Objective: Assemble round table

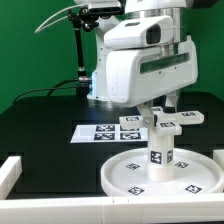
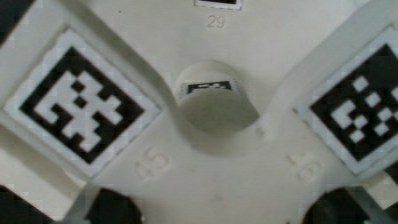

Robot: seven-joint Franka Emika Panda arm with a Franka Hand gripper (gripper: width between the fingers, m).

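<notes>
White arm [image 1: 140, 60] upright over foot piece [image 1: 160, 123]

We see a black table [image 1: 45, 120] spread under everything, its dark surface running well away from the jaws toward the exterior view's left. On it lies the marker board [image 1: 108, 132], a thin flat white sheet printed with square black-and-white tags, just behind and below the jaws. A white raised border [image 1: 12, 172] edges the table at the near corner on the exterior view's left. Behind it all we see a green wall [image 1: 30, 45], with a black stand [image 1: 78, 60] and dark cable far beyond the jaws.
</notes>
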